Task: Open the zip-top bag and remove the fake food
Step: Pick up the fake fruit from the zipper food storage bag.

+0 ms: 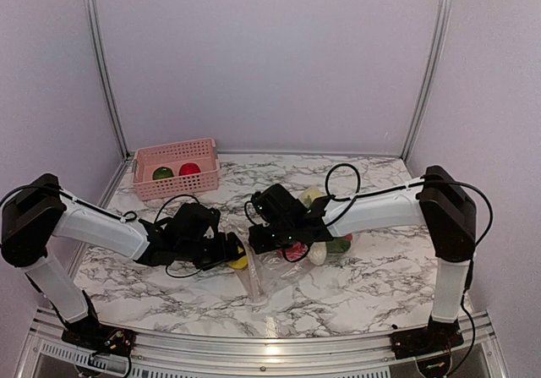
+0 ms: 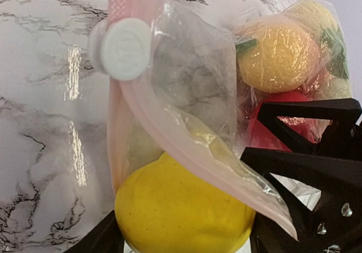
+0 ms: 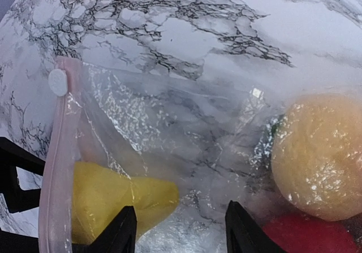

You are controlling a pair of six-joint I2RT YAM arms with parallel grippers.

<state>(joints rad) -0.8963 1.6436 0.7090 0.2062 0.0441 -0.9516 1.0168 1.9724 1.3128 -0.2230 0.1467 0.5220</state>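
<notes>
You see the zip-top bag (image 1: 269, 278) lying on the marble table (image 1: 380, 281) between both arms, with fake food (image 3: 319, 151) inside it. The left gripper (image 2: 181, 244) stands wide apart, a yellow piece (image 2: 181, 213) showing between its fingers. The right gripper (image 3: 176, 227) is parted above the clear film.

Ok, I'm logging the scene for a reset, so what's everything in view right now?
table: one, white marble, under everything
basket: one, pink, back left
basket toys: two, green and red, in basket
bag: one, clear with pink zip strip, centre
slider: one, white, on zip strip
yellow toy: one, yellow, at bag's mouth
bagged toys: several, orange, red, cream, green, inside bag
left gripper: one, black, at yellow toy
right gripper: one, black, open, over bag
</notes>
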